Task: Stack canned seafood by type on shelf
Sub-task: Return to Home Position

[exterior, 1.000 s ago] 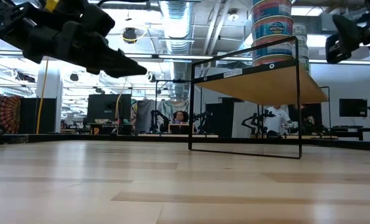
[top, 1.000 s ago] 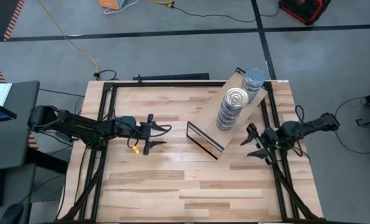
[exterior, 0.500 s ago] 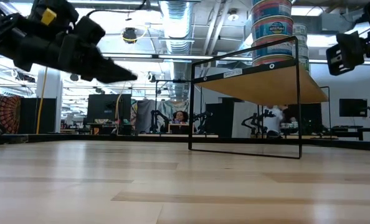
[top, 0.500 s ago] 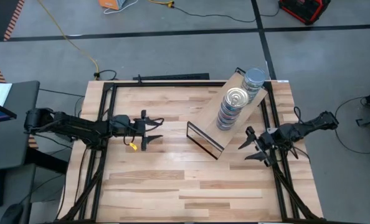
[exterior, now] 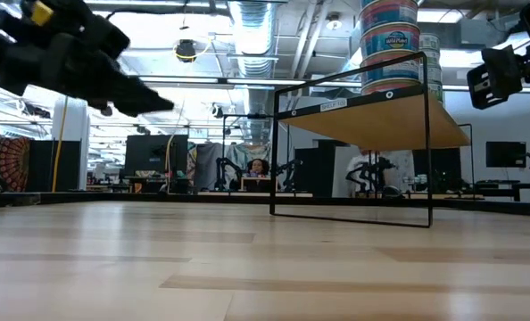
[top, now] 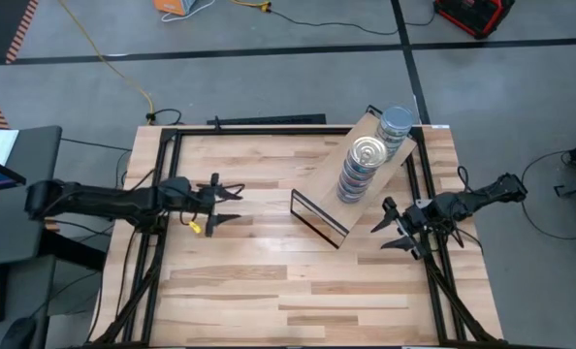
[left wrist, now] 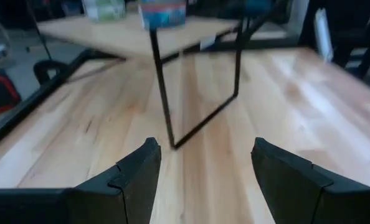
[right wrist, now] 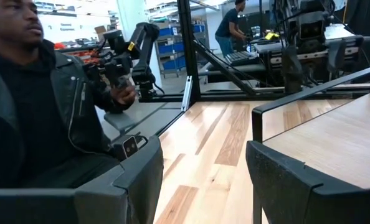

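Your left gripper (top: pixel 228 205) hangs above the left half of the worktop (top: pixel 249 281), released, with its fingers (left wrist: pixel 132 180) spread and nothing between them. It points right, toward the shelf (top: pixel 325 184), and is well apart from it. Your right gripper (top: pixel 383 224) sits just off the shelf's near right side. It is also released, with bare wood showing in the gap between its fingers (right wrist: pixel 135 180).

The shelf stands at an angle on the right half of the worktop, running from near the middle out to the far right corner. All the tins you can see are on it, in two upright stacks. The pale-lidded stack (top: pixel 367 153) is the nearer one, and the blue-lidded stack (top: pixel 397 120) is just beyond it, at the far corner. From the low camera, the stacks (exterior: pixel 390 40) rise above the board (exterior: pixel 381 116). Neither gripper touches a tin. A person in a dark jacket (right wrist: pixel 42 112) sits beyond the worktop's edge.
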Robot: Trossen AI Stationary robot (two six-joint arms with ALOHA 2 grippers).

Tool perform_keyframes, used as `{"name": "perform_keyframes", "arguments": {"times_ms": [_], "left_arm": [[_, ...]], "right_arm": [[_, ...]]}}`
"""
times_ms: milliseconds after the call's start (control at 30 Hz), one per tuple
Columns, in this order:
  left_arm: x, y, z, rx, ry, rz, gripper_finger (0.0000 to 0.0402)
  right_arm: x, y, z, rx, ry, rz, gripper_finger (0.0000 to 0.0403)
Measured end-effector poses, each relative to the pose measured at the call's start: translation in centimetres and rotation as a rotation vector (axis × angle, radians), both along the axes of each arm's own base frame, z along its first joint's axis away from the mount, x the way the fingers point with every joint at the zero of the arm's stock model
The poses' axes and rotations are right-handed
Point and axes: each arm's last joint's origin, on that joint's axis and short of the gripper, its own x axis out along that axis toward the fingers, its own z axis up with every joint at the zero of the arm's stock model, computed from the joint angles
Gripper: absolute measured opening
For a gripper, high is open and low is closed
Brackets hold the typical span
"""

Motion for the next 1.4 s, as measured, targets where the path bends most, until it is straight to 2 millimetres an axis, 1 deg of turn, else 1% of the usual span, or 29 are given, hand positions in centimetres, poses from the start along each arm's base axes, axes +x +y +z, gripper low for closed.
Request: {"name": "perform_keyframes", "arguments": {"times_ms": [67, 133, 267, 333, 400, 500, 667, 767, 1033, 1200, 1400], "left_arm": [[-0.5, -0.1, 0.2, -0.012, -0.04, -0.012, 0.0239], [-1.1, -0.2, 0.0, -0.037, -0.064, -0.011, 0.0239], [-2.4, -0.4, -1.5, -0.09, -0.08, -0.006, 0.0239], [-2.9, -0.4, -2.1, -0.111, -0.108, 0.029, 0.0239], [-3.4, -0.3, -2.1, -0.13, -0.163, 0.067, 0.0239], [-3.8, -0.3, -2.1, -0.142, -0.174, 0.103, 0.0239], [-4.1, -0.4, -2.8, -0.218, -0.114, 0.107, 0.0239], [-4.1, -0.4, -3.2, -0.227, -0.076, 0.113, 0.0239], [-4.4, -0.4, -4.7, -0.117, 0.093, 0.108, 0.0239], [-4.8, -0.4, -5.8, -0.103, 0.208, 0.111, 0.0239], [-4.6, -0.3, -5.4, -0.092, 0.208, 0.141, 0.0239]], "right_arm": [[0.0, 0.0, 0.0, 0.0, 0.0, 0.0, 0.0256], [0.0, 0.0, 0.0, 0.0, 0.001, 0.0, 0.0256], [0.0, 0.0, -0.1, -0.001, 0.003, 0.0, 0.0256], [0.0, 0.0, 0.0, -0.001, 0.002, 0.0, 0.0256], [0.0, 0.0, -0.1, -0.001, 0.003, 0.0, 0.0256], [0.0, 0.0, -0.1, -0.001, 0.003, 0.0, 0.0256], [0.0, 0.0, -0.1, -0.002, 0.004, 0.001, 0.0256], [0.0, 0.0, -0.1, -0.002, 0.004, 0.001, 0.0256], [0.0, 0.0, -0.1, -0.002, 0.003, 0.001, 0.0256], [0.0, 0.0, -0.1, -0.003, 0.004, 0.001, 0.0256], [0.0, 0.0, -0.1, -0.004, 0.003, 0.002, 0.0256]]}}
